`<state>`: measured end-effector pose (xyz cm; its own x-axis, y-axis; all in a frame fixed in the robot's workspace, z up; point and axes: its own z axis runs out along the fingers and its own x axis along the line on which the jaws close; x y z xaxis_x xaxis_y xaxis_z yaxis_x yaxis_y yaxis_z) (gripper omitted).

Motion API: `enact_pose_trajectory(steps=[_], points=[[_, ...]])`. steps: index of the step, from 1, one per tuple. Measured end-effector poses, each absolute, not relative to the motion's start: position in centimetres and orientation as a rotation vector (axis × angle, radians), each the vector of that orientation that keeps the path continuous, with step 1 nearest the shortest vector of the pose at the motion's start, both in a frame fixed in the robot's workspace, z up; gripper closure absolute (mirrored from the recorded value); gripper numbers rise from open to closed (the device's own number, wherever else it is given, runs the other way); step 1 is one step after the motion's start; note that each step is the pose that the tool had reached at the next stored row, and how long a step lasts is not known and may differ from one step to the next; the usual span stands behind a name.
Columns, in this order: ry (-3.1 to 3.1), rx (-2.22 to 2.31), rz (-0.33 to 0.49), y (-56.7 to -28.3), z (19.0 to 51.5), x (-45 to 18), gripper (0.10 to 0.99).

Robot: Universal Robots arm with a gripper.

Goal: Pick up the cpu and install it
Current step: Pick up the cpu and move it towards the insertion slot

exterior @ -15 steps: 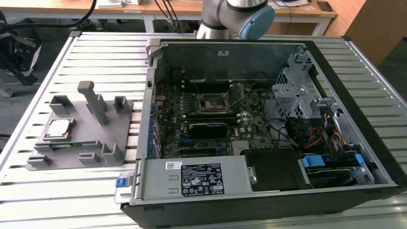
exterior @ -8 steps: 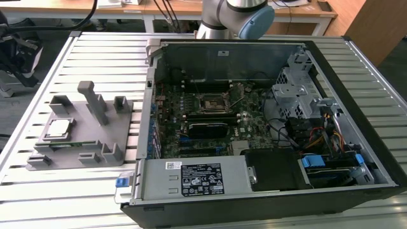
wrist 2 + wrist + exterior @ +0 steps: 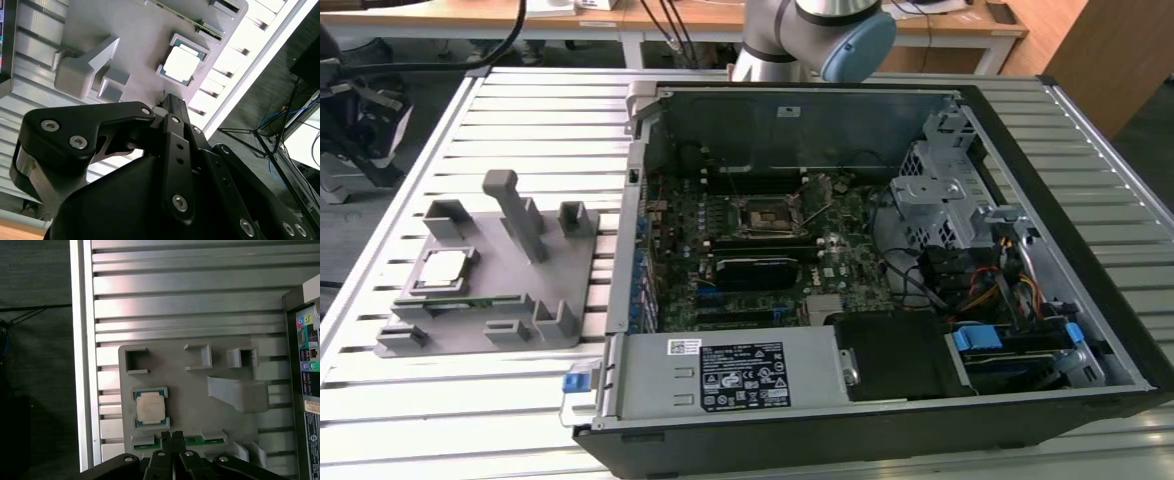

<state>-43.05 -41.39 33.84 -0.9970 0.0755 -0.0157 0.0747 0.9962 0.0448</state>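
The cpu (image 3: 444, 268) lies flat, silver top up, in a framed pocket of the grey fixture plate (image 3: 520, 300) at the exterior view's left. Both wrist views look down on the cpu (image 3: 150, 406) (image 3: 181, 65) from well above. My gripper (image 3: 171, 436) (image 3: 172, 101) hangs high over the fixture plate (image 3: 190, 390), just off the cpu's pocket, shut with nothing between its fingers. The black socket (image 3: 765, 215) sits on the motherboard inside the open computer case. The arm (image 3: 814, 40) rises behind the case.
The open case (image 3: 1067, 200) holds a power supply (image 3: 734, 370), a metal drive cage (image 3: 941, 190) and loose cables. A tall grey post stands on the fixture. The slatted aluminium table (image 3: 494, 420) ends close to the fixture's outer side.
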Motion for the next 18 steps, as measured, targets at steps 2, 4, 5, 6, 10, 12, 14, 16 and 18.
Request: enact_pose_trajectory(steps=[2, 4, 5, 6, 10, 12, 14, 16, 18], points=[[3.124, 0.106, 0.069, -41.4, 33.6, -43.0, 0.922], [3.127, 0.078, 0.069, -41.4, 33.3, -43.0, 0.796], [3.130, 0.055, 0.069, -41.4, 33.2, -43.0, 0.796], [3.132, 0.027, 0.069, -41.4, 33.1, -43.0, 0.737], [3.136, -0.022, 0.070, -41.4, 32.4, -43.0, 0.561], [3.137, -0.022, 0.070, -41.5, 32.1, -43.0, 0.506], [3.137, -0.022, 0.070, -41.5, 31.8, -43.0, 0.447], [3.138, -0.021, 0.070, -41.5, 31.6, -43.0, 0.388], [3.137, -0.021, 0.070, -41.5, 31.3, -43.0, 0.325]])
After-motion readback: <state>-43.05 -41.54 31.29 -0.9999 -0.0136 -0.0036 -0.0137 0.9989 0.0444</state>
